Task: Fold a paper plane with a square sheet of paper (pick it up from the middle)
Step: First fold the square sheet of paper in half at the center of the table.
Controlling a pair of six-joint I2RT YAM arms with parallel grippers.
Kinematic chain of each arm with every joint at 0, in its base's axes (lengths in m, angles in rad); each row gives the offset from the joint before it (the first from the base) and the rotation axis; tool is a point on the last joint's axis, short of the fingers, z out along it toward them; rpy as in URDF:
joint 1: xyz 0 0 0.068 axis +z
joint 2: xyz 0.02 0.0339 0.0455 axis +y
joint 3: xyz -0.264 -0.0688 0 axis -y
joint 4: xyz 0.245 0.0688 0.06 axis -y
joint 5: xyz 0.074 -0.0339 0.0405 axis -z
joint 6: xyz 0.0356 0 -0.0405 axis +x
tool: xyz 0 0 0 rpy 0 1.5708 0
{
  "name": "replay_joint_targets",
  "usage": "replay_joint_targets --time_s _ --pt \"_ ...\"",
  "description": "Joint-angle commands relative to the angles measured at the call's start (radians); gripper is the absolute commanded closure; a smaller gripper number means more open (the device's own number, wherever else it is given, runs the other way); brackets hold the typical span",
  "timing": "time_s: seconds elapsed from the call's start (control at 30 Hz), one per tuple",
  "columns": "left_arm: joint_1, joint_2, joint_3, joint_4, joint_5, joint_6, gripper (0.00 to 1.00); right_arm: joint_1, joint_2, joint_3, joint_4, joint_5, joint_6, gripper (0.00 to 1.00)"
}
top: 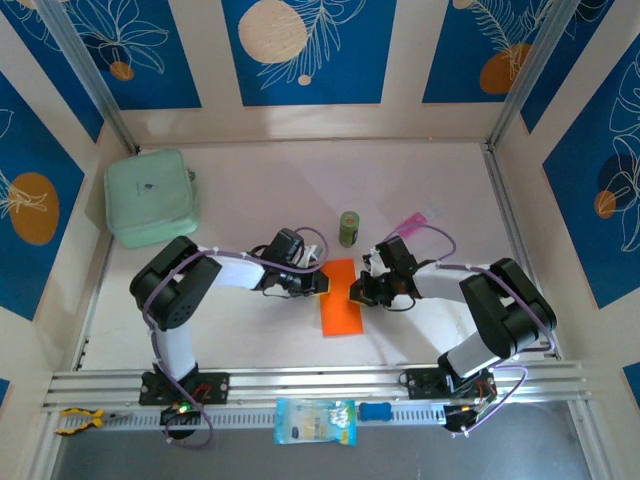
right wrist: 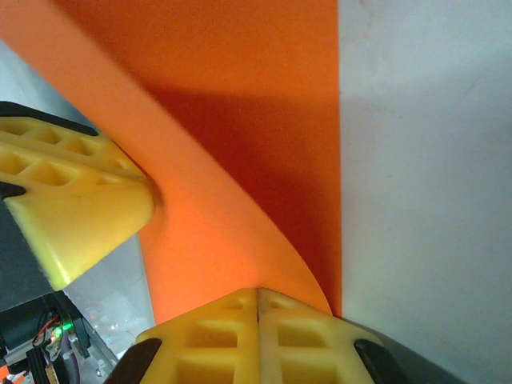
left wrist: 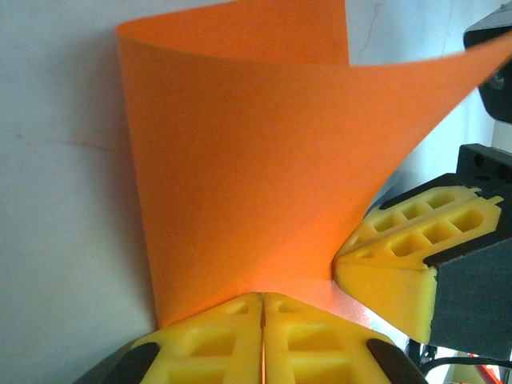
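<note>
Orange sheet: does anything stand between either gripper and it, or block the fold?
Nothing visible does. The left gripper and right gripper each pinch the sheet with jaws shut, coming in from opposite sides, and the paper curves up between them. The can and pink packet stand farther back, apart from it.

The square sheet of paper [left wrist: 240, 176] between both grippers is plain bright orange. The left gripper [left wrist: 262, 300] and right gripper [right wrist: 258, 294] have yellow fingers [left wrist: 208, 344] on black bodies. Past the grippers, away from the arm bases, are a dark green can [top: 348, 228] and a pink packet [top: 412, 222]. Outward of the left gripper is a mint-green pouch [top: 151, 196]. The wall panels [top: 340, 70] are blue with white leaf outlines and orange and cream discs
</note>
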Motion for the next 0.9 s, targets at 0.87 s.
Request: replay_joint_targets --time_s 0.87 --pt "0.044 0.058 0.159 -0.157 -0.055 0.097 0.89 0.013 0.039 -0.027 -0.129 0.078 -0.01 1.0"
